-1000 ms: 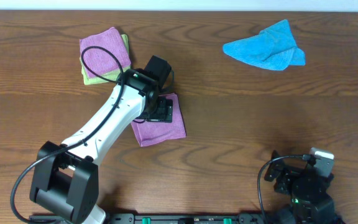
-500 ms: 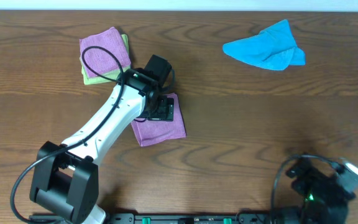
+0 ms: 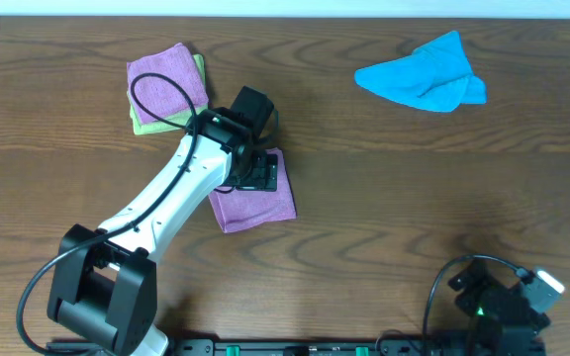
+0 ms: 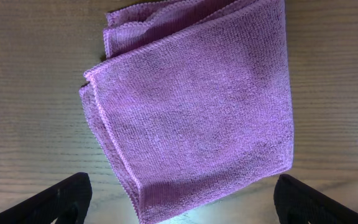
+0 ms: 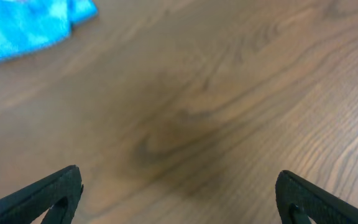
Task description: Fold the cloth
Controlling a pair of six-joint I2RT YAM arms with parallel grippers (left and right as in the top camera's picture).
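Observation:
A folded purple cloth (image 3: 257, 203) lies on the wooden table left of centre; it fills the left wrist view (image 4: 194, 106). My left gripper (image 3: 256, 175) hovers over its top edge, open, its fingertips (image 4: 179, 202) wide apart and empty. A crumpled blue cloth (image 3: 426, 77) lies at the back right; its corner shows in the right wrist view (image 5: 23, 28). My right gripper (image 5: 179, 199) is open and empty over bare table; its arm sits at the front right edge (image 3: 508, 302).
A second folded purple cloth (image 3: 168, 81) lies on a green cloth (image 3: 144, 123) at the back left. The left arm (image 3: 156, 213) stretches diagonally from the front left base.
The right arm has swung at the front right edge, moving lower and to the right. The left arm and the cloths have not moved.

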